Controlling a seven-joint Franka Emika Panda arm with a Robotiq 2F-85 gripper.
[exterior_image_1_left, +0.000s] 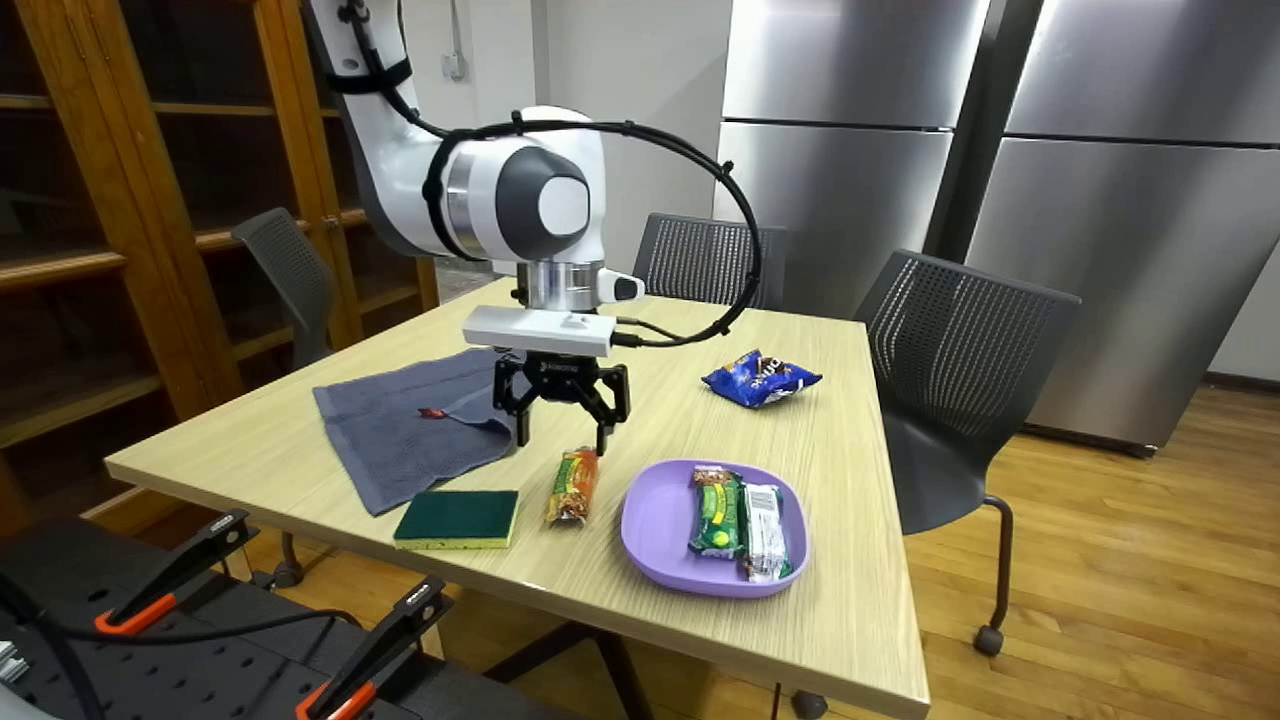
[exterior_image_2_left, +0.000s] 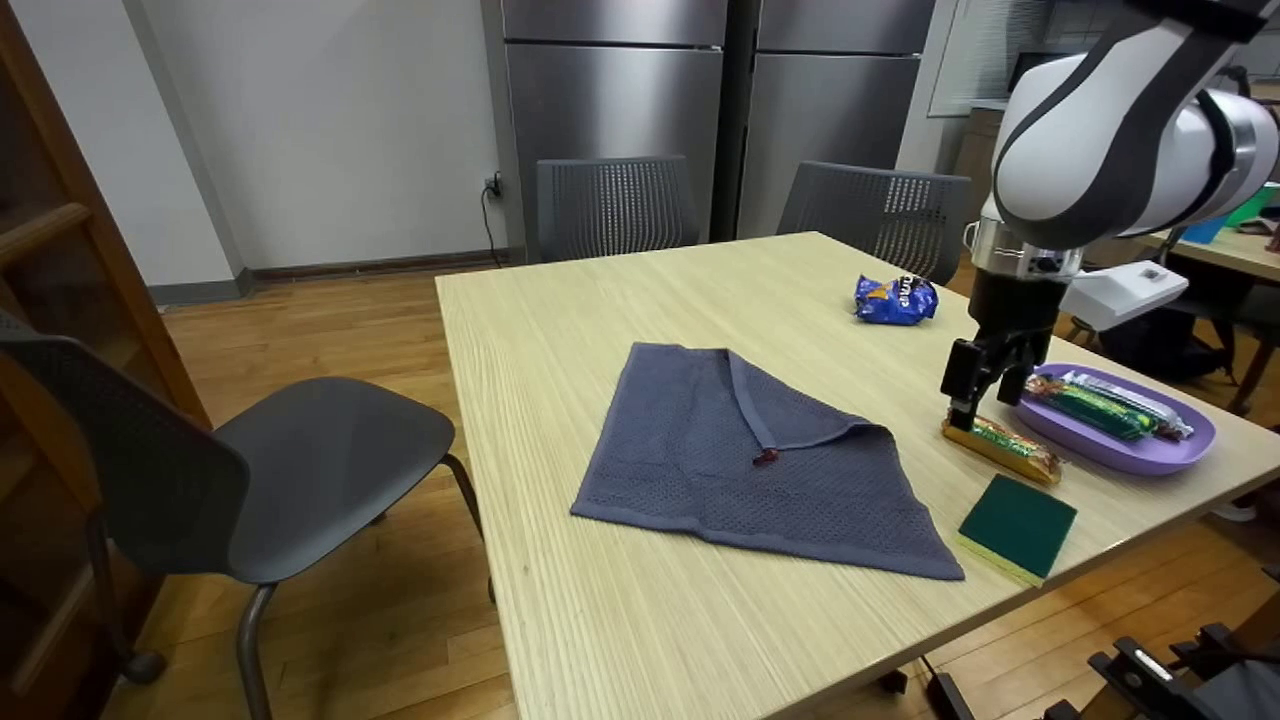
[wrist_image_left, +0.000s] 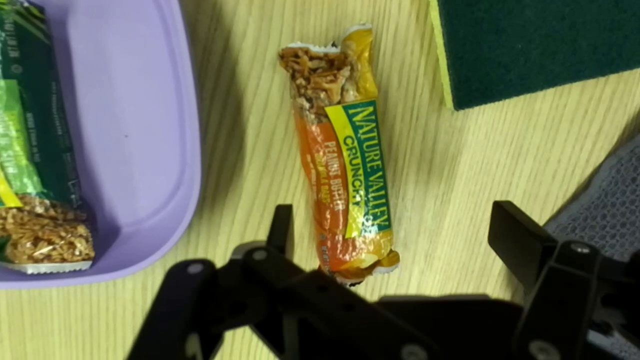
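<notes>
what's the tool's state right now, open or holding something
Tool: open, holding nothing; the peanut butter granola bar is nearest to it.

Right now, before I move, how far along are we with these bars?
Done, it seems: the green bar and silver bar lie in the plate. In hand: nothing gripped; the open pincer hangs close to the orange bar. Left, I judge: gripping that bar, which lies on the table, outside the plate.
</notes>
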